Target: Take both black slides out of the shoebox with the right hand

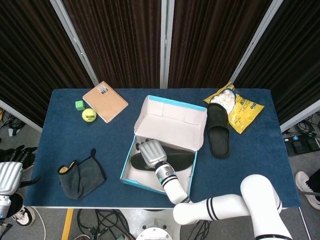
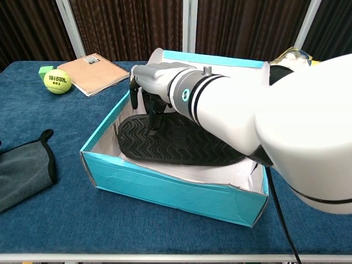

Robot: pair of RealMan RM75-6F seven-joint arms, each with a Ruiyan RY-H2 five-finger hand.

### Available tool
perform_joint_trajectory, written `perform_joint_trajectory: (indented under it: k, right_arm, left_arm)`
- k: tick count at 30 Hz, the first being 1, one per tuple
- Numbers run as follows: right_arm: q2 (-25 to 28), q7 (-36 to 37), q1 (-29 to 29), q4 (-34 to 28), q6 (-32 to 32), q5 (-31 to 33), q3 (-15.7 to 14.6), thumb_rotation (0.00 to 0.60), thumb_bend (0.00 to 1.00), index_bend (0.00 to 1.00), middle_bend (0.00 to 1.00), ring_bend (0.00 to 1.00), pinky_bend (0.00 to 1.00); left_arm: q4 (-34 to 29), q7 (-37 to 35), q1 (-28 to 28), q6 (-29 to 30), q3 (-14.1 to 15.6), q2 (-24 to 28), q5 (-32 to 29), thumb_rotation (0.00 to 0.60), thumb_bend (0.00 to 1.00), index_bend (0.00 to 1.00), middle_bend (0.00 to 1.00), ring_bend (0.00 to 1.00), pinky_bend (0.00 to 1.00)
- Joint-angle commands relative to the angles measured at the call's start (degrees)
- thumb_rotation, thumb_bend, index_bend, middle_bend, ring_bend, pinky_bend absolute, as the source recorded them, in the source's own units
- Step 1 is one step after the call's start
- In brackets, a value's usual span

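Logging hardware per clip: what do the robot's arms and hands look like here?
The right arm has glossy white rounded shells with black rings near the wrist and a small teal mark. The right hand has a silver-grey back and dark fingers. The left hand is ribbed silver-grey.
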Motion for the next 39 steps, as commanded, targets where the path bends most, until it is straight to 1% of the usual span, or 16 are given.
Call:
perform_joint_trajectory:
  k: [1,8,14,16,22,26,30,33,37,39]
  right_arm:
    - [-0.72,-0.52,0.5,1.28,-0.62,0.79,0.21,0.6,0.1,0.37,0.43,0.29,0.43]
    - [-1.97,-0.63,1.01,3.37,-1.47,0.99,0.51,0.6,0.1,0.37,0.4,0.29,0.43]
    - [-2.51,-1.7,1.39,4.04,-2.16,2.09,0.09,0.6,0.11,0.38,0.41,0.29,0.43]
    - [-2.66,-2.0,1.49,4.14,-2.17,2.22,-0.03,0.6,0.11,0.4,0.42,0.3,0.44]
    - [-3.06,-2.71,1.54,4.69,-1.66,2.12,-0.42,0.6,0.19,0.55,0.52,0.41,0.56]
    - [-3.03,-3.73,1.67,4.86,-1.28,2.75,-0.46,0.6,0.27,0.67,0.6,0.5,0.65]
    - [-2.57,-2.9,1.26,3.95,-1.02,1.45,-0.09,0.6,0.33,0.78,0.67,0.57,0.73]
    - [-1.41,-1.02,0.26,1.87,-0.23,-1.33,0.11,0.6,0.35,0.81,0.69,0.59,0.75]
    - [1.09,1.69,-1.73,-1.97,1.24,-5.03,0.06,0.6,0.35,0.82,0.7,0.59,0.76]
    - [2.49,4.28,-3.16,-3.77,1.32,-7.49,-0.05,0.6,0.35,0.82,0.7,0.59,0.76]
  left_arm:
    - [0.2,-0.1,0.03,-0.08,0.03,-0.09,-0.05,0.6,0.0,0.16,0.19,0.1,0.32]
    - [0.72,-0.46,0.13,-0.21,0.09,-0.29,-0.12,0.6,0.0,0.16,0.19,0.1,0.32]
    - [0.92,-0.73,0.17,-0.26,0.15,-0.33,-0.06,0.6,0.0,0.16,0.19,0.1,0.32]
    - [1.01,-0.83,0.16,-0.28,0.17,-0.34,-0.02,0.6,0.0,0.16,0.19,0.1,0.32]
    - [1.06,-0.9,0.18,-0.24,0.16,-0.35,0.03,0.6,0.0,0.16,0.19,0.1,0.32]
    - [1.02,-0.87,0.17,-0.24,0.16,-0.32,0.06,0.6,0.0,0.16,0.19,0.1,0.32]
    - [0.78,-0.84,0.16,-0.18,0.16,-0.18,0.14,0.6,0.0,0.16,0.19,0.1,0.32]
    - [0.52,-0.74,0.14,-0.12,0.13,0.04,0.2,0.6,0.0,0.16,0.19,0.1,0.32]
    - [0.01,-0.41,0.02,-0.14,0.17,0.29,0.4,0.6,0.0,0.16,0.19,0.1,0.32]
    - [-0.3,-0.1,-0.05,-0.18,0.22,0.31,0.52,0.6,0.0,0.16,0.19,0.1,0.32]
